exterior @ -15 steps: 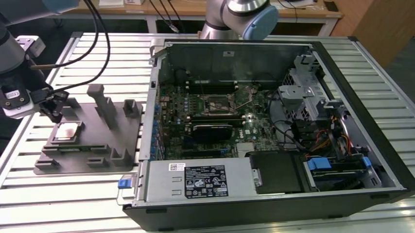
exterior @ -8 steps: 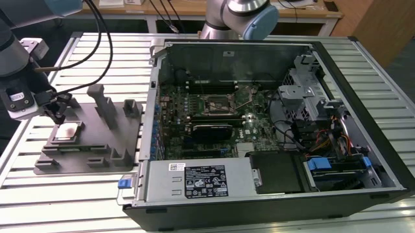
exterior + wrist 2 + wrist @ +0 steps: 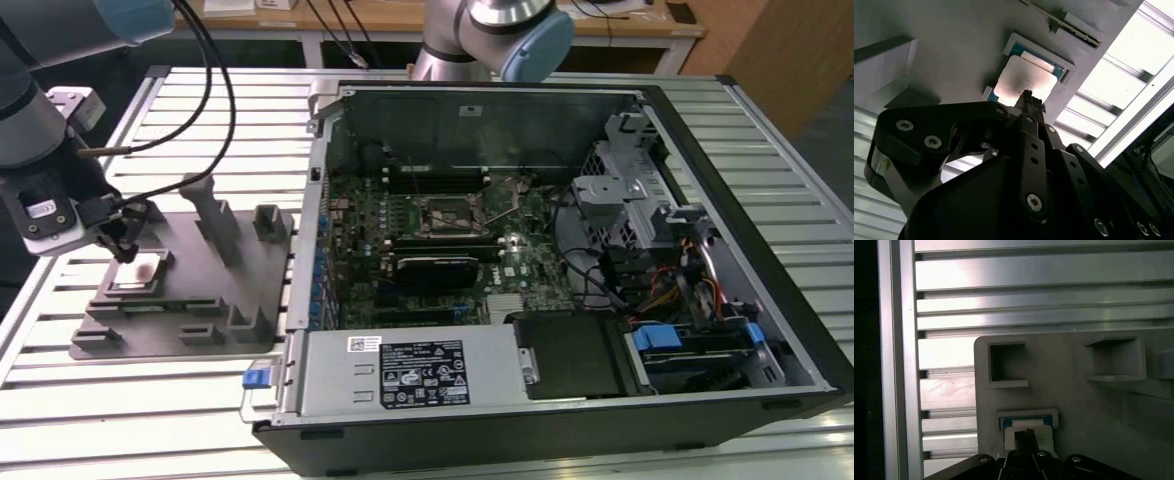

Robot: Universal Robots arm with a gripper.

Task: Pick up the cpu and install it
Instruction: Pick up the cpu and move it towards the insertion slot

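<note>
In the first wrist view a grey tray (image 3: 1069, 400) lies on the ribbed aluminium desk (image 3: 1044, 290), one of its corners near the desk's edge rail. Two square recesses (image 3: 1004, 362) and (image 3: 1114, 357) are sunk into the tray side by side. The cpu (image 3: 1045, 436) sits flat in a shallow framed pocket, and the dark end effector (image 3: 1028, 432) has its tip over the pale top plate.

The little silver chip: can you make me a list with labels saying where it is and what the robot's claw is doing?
chip: lying flat in a pocket of the grey tray
gripper: right above the chip; whether it touches cannot be told
computer: open, beside the tray, on the exterior view's right
socket: inside the computer, apart from the chip
</note>
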